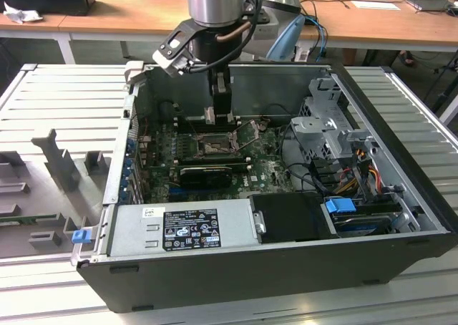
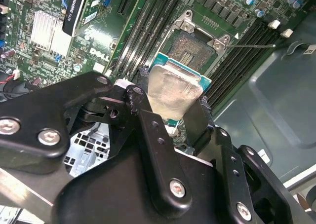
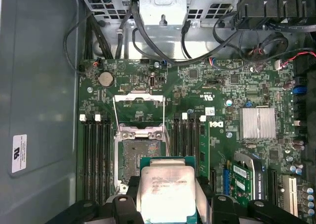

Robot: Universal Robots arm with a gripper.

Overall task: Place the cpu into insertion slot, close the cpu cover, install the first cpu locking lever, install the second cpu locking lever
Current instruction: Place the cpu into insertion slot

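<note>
Inside the computer case [image 1: 236, 275], my end effector [image 3: 168, 197] pinches the cpu [image 3: 167, 182] by its edges near the insertion slot [image 3: 139, 157]; likely light, stiff, fragile.

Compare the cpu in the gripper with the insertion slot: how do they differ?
The cpu is clamped in the gripper, held clear of the green motherboard; the insertion slot sits fixed in it, uncovered. The cpu shows a smooth silvery top; the insertion slot shows a dark frame around a pin field. Both are square and look similar in width.
</note>
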